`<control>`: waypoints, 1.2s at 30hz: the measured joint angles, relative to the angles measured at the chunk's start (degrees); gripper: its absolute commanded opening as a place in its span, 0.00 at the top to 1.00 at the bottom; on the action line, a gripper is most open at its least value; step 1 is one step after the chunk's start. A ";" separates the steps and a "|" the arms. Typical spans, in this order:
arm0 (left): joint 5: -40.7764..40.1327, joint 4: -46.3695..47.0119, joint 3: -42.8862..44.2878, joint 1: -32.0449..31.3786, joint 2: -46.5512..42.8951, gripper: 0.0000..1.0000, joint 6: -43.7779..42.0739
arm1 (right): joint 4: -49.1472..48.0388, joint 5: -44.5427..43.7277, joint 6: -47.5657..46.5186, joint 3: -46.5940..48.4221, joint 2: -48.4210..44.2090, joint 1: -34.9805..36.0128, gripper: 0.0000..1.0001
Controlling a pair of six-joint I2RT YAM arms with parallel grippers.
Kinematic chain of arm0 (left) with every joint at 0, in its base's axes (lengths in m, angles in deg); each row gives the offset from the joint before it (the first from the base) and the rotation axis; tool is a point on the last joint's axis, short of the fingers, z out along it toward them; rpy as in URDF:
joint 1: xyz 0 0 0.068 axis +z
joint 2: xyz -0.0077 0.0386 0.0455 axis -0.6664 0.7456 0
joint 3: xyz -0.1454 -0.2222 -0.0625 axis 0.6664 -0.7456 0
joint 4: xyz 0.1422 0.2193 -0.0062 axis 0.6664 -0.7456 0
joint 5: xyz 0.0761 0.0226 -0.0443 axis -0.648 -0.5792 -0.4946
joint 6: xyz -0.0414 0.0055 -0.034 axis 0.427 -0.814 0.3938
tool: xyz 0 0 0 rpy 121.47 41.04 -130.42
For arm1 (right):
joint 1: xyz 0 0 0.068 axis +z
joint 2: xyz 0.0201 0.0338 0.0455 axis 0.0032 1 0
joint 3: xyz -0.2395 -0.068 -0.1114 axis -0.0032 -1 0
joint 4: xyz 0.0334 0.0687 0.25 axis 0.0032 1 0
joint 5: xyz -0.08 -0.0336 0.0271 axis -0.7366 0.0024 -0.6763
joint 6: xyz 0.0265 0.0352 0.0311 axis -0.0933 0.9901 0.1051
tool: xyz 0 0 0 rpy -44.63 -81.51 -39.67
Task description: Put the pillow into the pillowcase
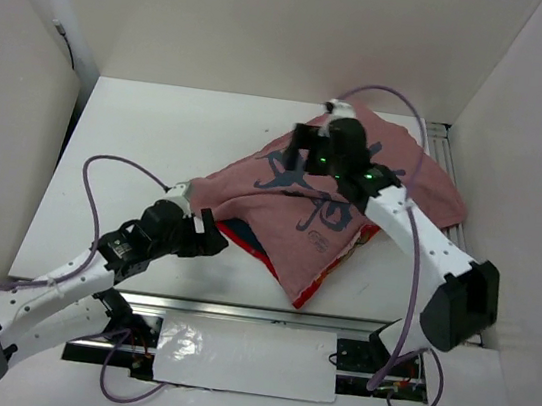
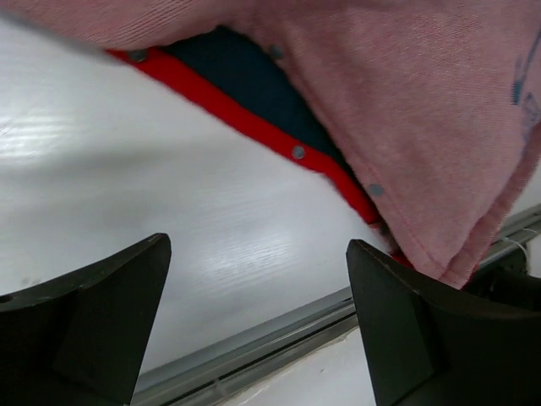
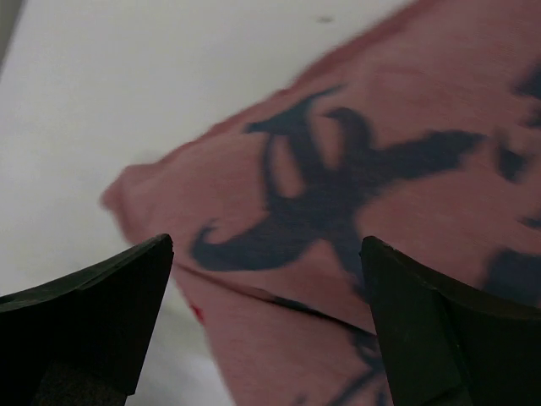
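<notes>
The pillowcase (image 1: 336, 207) lies reverse side up on the table, dull pink with dark blue marks, with a red edge showing along its near side. The pillow is not in view. My left gripper (image 1: 214, 235) is open and empty at the pillowcase's near left edge; the left wrist view shows the red hem with snaps (image 2: 279, 135) beyond its fingers (image 2: 397, 321). My right gripper (image 1: 303, 152) is open and empty, hovering above the far part of the pillowcase; the right wrist view shows the pink cloth with blue marks (image 3: 338, 194) below it.
The white table (image 1: 148, 145) is walled by white panels on the left, back and right. A metal rail (image 1: 246, 311) runs along the table's near edge. A clear plastic sheet (image 1: 239, 355) lies in front of it between the arm bases.
</notes>
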 measured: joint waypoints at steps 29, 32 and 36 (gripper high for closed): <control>6.49 14.25 57.75 20.20 70.58 0.18 -6.21 | -7.17 13.77 -1.31 -4.94 14.25 -7.30 0.02; 4.68 13.49 50.71 22.01 64.41 0.05 -6.62 | -6.80 15.17 -1.29 -4.74 12.50 -8.35 0.01; -0.02 5.51 39.69 21.40 49.68 0.00 -6.47 | -6.10 13.16 -1.33 -6.12 6.43 -11.32 0.01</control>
